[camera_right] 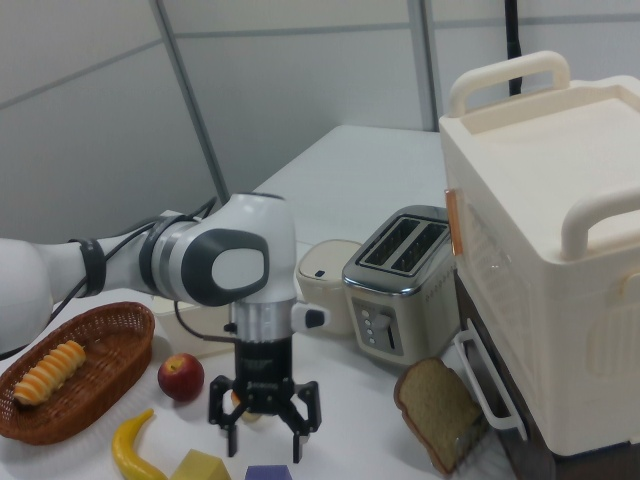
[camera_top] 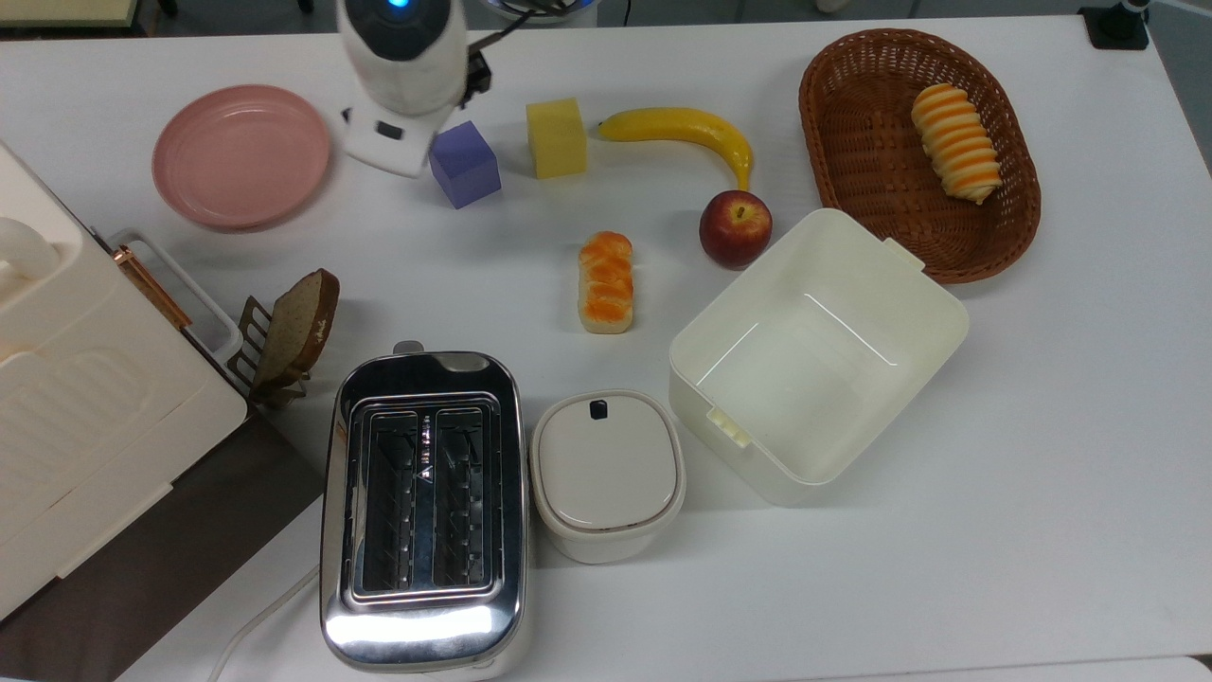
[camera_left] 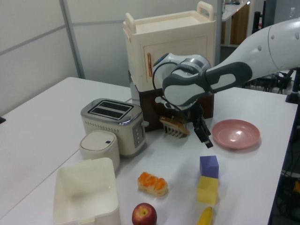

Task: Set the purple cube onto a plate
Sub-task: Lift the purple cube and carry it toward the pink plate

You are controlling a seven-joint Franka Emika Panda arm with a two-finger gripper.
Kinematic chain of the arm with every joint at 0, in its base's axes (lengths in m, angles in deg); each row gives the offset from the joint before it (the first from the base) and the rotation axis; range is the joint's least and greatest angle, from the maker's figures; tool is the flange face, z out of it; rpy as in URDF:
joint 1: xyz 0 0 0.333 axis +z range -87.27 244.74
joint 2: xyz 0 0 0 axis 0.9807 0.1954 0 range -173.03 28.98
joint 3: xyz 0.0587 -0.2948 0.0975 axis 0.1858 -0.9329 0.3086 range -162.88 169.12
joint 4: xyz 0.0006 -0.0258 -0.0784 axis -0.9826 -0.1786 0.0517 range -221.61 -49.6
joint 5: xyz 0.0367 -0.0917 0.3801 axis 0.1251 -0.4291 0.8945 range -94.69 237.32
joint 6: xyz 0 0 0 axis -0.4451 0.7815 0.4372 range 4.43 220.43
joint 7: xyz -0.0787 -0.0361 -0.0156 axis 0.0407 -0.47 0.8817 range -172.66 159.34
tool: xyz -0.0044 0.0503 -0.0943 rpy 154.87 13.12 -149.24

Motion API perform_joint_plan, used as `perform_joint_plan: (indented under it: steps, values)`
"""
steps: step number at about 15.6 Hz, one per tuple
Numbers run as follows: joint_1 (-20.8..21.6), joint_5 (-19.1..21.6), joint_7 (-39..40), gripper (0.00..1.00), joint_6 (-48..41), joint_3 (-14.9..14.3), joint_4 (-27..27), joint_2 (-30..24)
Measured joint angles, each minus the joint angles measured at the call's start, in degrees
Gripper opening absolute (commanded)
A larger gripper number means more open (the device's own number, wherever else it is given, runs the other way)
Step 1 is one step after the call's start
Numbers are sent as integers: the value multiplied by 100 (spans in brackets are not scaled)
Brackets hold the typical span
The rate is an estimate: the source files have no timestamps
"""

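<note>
1. The worktop (camera_top: 947, 568) carries everything; the cream cabinet (camera_left: 171, 49) stands at the top view's left edge, with a slice of bread (camera_right: 437, 412) in a rack beside it.
2. The open cream box (camera_top: 819, 355), the toaster (camera_top: 421, 511) and the lidded cream pot (camera_top: 608, 474) sit toward the top view's bottom half; none has a part in the task.
3. The wicker basket (camera_top: 852, 123) is at the top view's upper right, well apart from the plate (camera_top: 241, 156) at the upper left. The plate is bare, so the placing is left to do.
4. The hand (camera_right: 264, 436) hangs above the worktop with its fingers spread wide and nothing between them. The right view shows that spread head-on; the top view has the wrist housing covering it.
5. The purple cube (camera_top: 465, 164) rests on the worktop between the plate and the yellow cube (camera_top: 557, 138), near both but touching neither. I judge the grasp, carry and release all lie ahead.
6. The left view shows the hand (camera_left: 202, 132) raised clear of the purple cube, on the plate's side of it; the top view cannot give that height.
</note>
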Motion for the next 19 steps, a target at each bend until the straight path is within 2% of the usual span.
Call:
perform_joint_plan:
  steps: [4, 7, 8, 9, 10, 11, 12, 13, 14, 15, 19]
  values:
    - [274, 0, -44, 100, 105, 34, -438, 21]
    - [385, 0, -97, 100, 632, 36, -807, 62]
    - [389, -7, -130, 96, 809, 36, -911, 90]
    - [385, -16, -166, 61, 965, 28, -992, 136]
    - [377, -21, -178, 40, 1074, 24, -1016, 184]
    - [371, -24, -182, 35, 1126, 23, -1018, 211]
    - [365, -24, -186, 34, 1169, 22, -1018, 228]
    - [361, -25, -191, 25, 1192, 12, -1013, 227]
    - [358, -25, -194, 6, 1199, -2, -1003, 216]
    - [353, -26, -195, 0, 1201, -22, -990, 196]
    - [152, -29, -239, 0, 1202, -91, -771, 132]
